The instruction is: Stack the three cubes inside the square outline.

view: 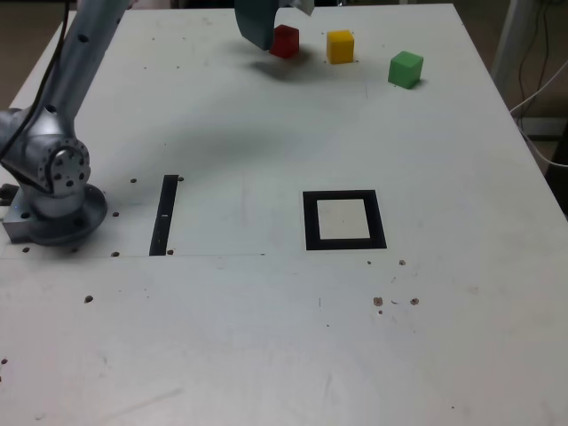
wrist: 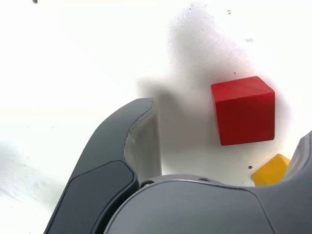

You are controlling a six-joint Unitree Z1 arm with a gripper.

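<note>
light: bright, even | shadows: soft | wrist view: overexposed, sharp

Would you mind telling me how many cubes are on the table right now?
3, in a row at the table's far edge in the exterior view: the red cube beside the gripper, the yellow cube next, the green cube rightmost. None seems hidden.

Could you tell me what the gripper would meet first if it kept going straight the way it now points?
Probably the red cube: the open gripper points down at the table with that cube between its jaws. Depth is unclear, so a fingertip might touch the table first.
</note>
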